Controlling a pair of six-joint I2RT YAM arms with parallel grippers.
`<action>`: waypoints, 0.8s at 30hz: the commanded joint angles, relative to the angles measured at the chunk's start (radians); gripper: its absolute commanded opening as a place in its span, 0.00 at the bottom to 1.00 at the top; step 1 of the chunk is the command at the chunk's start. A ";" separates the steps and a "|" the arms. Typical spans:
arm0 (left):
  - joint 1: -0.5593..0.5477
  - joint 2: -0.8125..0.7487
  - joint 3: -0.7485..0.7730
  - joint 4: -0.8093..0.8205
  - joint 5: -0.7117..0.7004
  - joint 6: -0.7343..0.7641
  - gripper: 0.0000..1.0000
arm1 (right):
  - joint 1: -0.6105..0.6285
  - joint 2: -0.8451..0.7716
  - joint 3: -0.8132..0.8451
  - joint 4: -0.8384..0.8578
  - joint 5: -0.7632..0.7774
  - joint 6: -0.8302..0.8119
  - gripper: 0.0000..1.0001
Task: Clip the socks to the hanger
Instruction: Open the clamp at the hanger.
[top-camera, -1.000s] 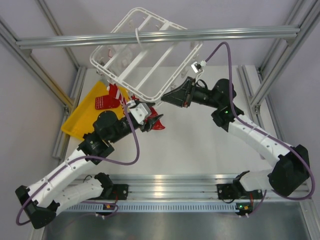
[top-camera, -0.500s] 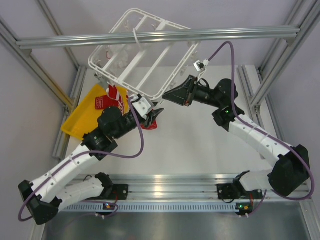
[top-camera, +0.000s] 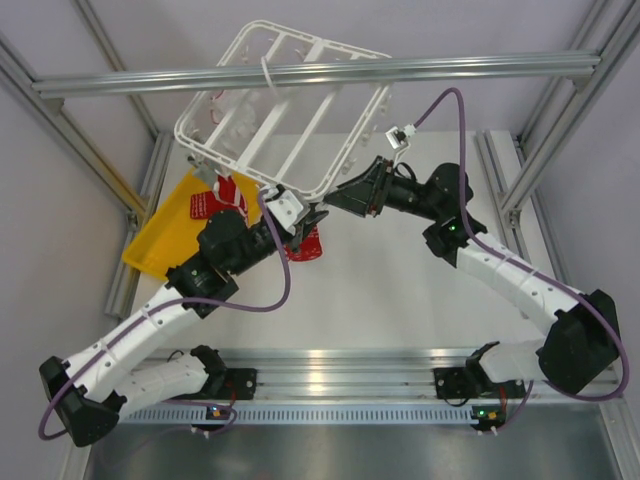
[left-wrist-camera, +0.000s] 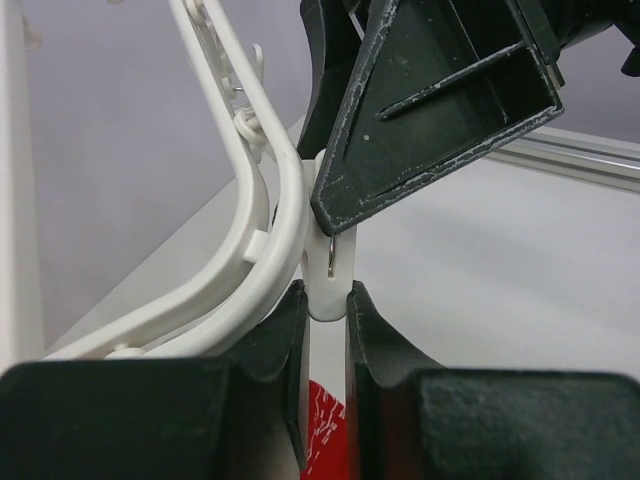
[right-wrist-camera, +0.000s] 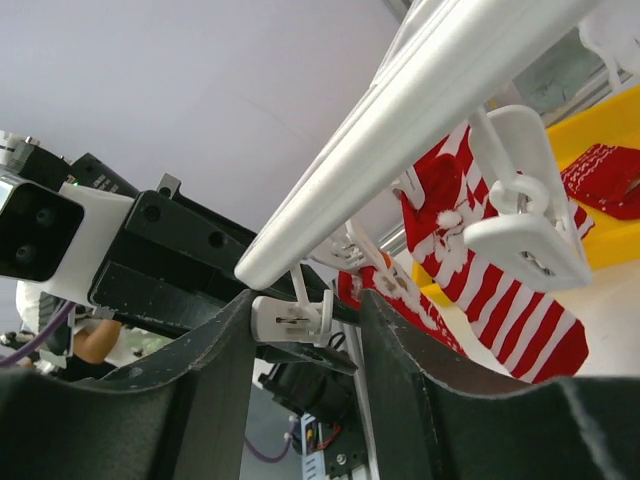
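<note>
Two wrist views show what overhead hides: left gripper (left-wrist-camera: 321, 297) nearly closed, nipping hanger's (left-wrist-camera: 275, 240) edge clip (left-wrist-camera: 330, 262), right gripper (right-wrist-camera: 305, 298) loosely parted around it.

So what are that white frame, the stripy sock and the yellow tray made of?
The white frame looks like moulded plastic: smooth, slightly glossy, with rounded bars. The stripy sock looks like soft fabric: it hangs limp and matt. The yellow tray is probably plastic too: even colour, smooth surface.

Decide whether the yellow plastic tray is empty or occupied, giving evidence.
Occupied: a small red fabric sock with white markings lies flat in the yellow plastic tray.
</note>
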 joint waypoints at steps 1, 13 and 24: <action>-0.004 -0.005 0.054 0.126 0.019 -0.009 0.00 | 0.010 -0.013 -0.005 -0.002 0.000 0.011 0.45; -0.002 -0.035 0.034 0.097 0.016 0.014 0.00 | -0.007 -0.014 -0.012 0.011 0.023 0.018 0.09; -0.002 -0.075 0.021 0.057 0.022 -0.011 0.66 | -0.007 -0.014 -0.021 0.056 -0.010 0.040 0.00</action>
